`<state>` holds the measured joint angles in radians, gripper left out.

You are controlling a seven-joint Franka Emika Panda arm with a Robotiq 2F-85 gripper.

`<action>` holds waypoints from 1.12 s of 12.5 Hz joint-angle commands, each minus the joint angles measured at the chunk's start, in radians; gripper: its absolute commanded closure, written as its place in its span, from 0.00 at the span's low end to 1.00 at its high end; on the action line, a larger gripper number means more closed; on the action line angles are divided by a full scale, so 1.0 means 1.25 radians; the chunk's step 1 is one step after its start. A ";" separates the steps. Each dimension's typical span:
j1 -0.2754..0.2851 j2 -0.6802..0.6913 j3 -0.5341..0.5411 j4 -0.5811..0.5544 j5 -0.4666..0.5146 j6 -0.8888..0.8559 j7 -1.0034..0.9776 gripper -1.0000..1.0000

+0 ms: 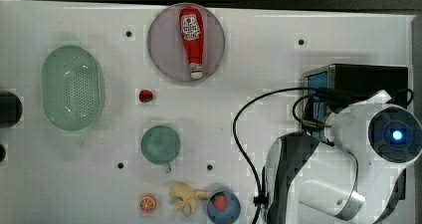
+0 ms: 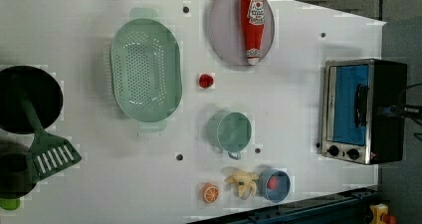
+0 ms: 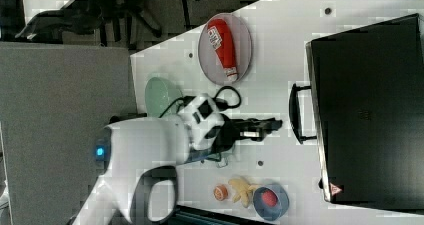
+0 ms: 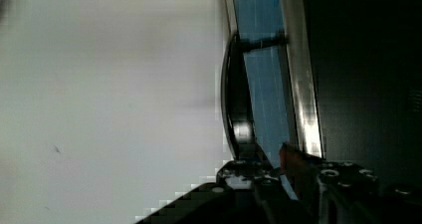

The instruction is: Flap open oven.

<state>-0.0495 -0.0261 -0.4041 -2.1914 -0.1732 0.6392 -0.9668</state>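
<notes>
Just behind the fingers, at the right view's left, the white arm reaches down from above toward the oven (image 3: 370,110). The gripper (image 3: 272,125) points down at the oven's front with its fingers only narrowly parted and nothing between them. Ahead of the tips, to the right view's right, the handle (image 3: 293,112) stands off the door as a thin curved bar. The tips are near it, and I cannot tell whether they touch it. Beyond the handle the blue glass door (image 2: 346,84) sits shut in its silver frame, and the black oven body fills the rest.

As I judge it, the step in hand is getting a hold on the handle. The fingers should go on until the bar lies between them, or one finger hooks behind it, near the bar's middle so the door does not twist. The pull should then follow the door's arc about its hinge edge, away from the oven and round, not straight back. A slow pull keeps the light oven from sliding on the table.
</notes>
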 commanded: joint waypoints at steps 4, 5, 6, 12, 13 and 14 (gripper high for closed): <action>-0.002 0.074 -0.035 -0.017 0.007 0.100 -0.111 0.82; -0.001 0.083 -0.034 -0.024 0.008 0.113 -0.111 0.82; -0.001 0.093 -0.032 -0.031 0.008 0.129 -0.111 0.82; 0.003 0.152 -0.017 -0.046 0.008 0.226 -0.111 0.82; 0.007 0.152 -0.010 -0.046 0.008 0.222 -0.104 0.82; 0.013 0.153 -0.001 -0.046 0.006 0.219 -0.085 0.82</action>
<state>-0.0585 0.1625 -0.4182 -2.2383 -0.1599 0.9126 -1.0605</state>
